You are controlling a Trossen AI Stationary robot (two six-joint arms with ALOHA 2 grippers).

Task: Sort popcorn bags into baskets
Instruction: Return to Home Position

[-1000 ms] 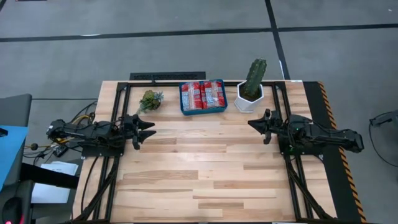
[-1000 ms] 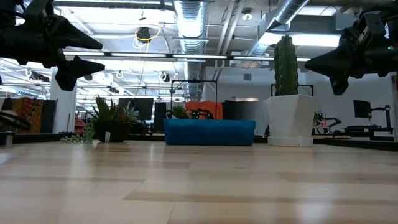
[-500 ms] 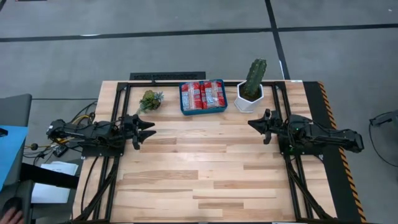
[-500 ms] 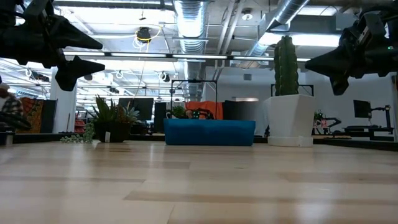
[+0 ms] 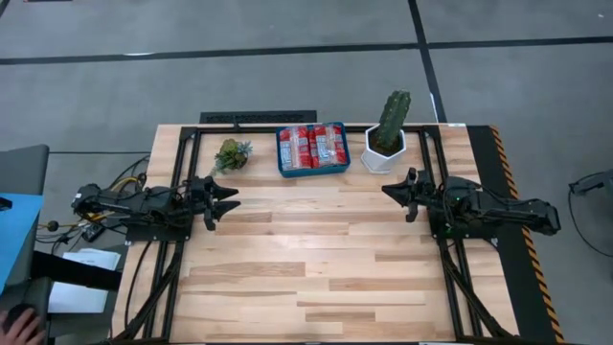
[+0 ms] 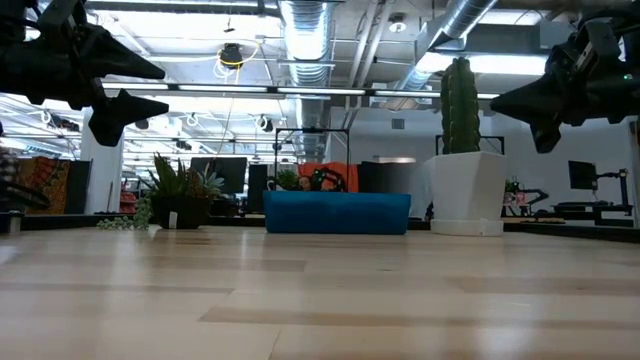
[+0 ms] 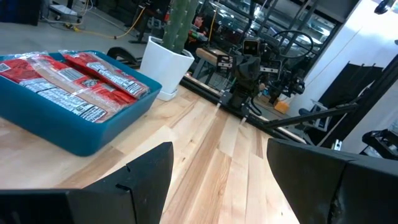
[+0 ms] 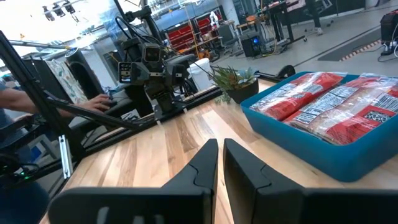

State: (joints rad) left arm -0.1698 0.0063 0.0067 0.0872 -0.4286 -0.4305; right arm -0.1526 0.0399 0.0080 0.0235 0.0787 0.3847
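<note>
Popcorn bags [image 5: 312,146] lie in blue bin [image 5: 314,174]; left claw [image 7: 219,146] partly open, empty; right claw [image 8: 221,146] nearly closed, empty.

The high camera looks straight down from well above, taking in the whole worktop [image 5: 316,259] and both arms. The low camera sits at worktop level, facing across to the blue bin [image 6: 336,213] and cactus pot [image 6: 466,193] at the far edge, with the room behind. The left wrist camera looks low past the left tool [image 7: 219,149] toward the right arm [image 7: 245,68], and the right wrist camera past the right tool [image 8: 221,146] toward the left arm [image 8: 152,68]. All four views share the bin.
</note>
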